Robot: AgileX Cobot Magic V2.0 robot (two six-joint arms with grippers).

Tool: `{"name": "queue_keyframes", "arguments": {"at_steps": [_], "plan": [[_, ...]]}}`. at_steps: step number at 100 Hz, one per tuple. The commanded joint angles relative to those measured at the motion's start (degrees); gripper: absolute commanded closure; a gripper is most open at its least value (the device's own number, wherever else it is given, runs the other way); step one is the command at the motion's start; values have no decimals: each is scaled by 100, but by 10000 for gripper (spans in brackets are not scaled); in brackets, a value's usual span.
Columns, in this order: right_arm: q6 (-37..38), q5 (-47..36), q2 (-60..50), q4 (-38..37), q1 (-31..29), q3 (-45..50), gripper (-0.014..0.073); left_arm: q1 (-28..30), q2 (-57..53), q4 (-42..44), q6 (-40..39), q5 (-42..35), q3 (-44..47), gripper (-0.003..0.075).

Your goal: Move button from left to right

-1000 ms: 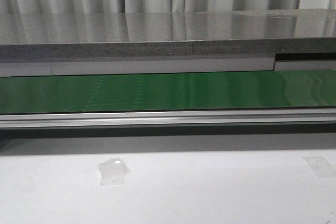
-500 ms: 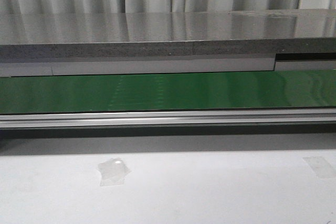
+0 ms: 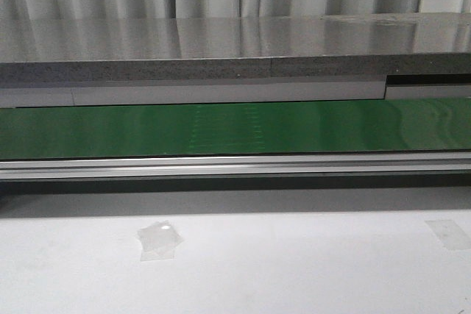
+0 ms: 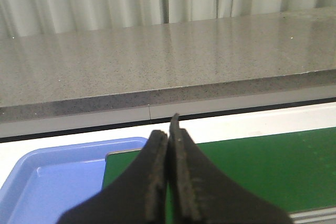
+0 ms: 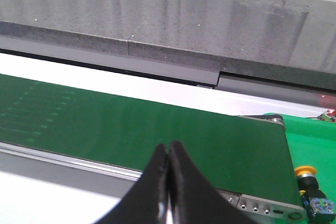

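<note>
The button (image 5: 308, 178) shows only in the right wrist view. It has a yellow ring on a black body with bluish marks and stands on a green surface just past the belt's end. My right gripper (image 5: 169, 146) is shut and empty, above the near edge of the green conveyor belt (image 5: 157, 124), well apart from the button. My left gripper (image 4: 168, 132) is shut and empty, above the belt's other end (image 4: 262, 166). Neither gripper shows in the front view, where the belt (image 3: 235, 129) carries nothing.
A blue tray (image 4: 47, 177) lies beside the belt's left end. A grey stone-like shelf (image 3: 235, 49) runs behind the belt, and an aluminium rail (image 3: 235, 165) runs along its front. Two tape patches (image 3: 158, 239) are stuck on the white table (image 3: 294, 270).
The faint pale marks on the belt have shifted to the right across the front view. My right gripper has moved a little sideways and closed.
</note>
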Motion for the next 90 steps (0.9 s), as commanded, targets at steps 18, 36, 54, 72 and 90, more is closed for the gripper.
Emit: {"name": "queue_keyframes", "arguments": {"at_steps": [18, 36, 54, 72, 90], "plan": [[-6, -462, 38, 79, 6, -147, 662, -45, 51, -103, -30, -403, -154, 740], [-6, -462, 38, 79, 6, -147, 662, -45, 51, -103, -30, -403, -154, 740], [-6, -467, 38, 79, 6, -147, 662, -45, 51, -103, -30, -403, -154, 740], [188, -824, 15, 58, 6, 88, 662, -45, 51, -103, -30, -403, -154, 740], [1330, -1773, -282, -705, 6, 770, 662, -45, 51, -103, -30, -403, -154, 740]]}}
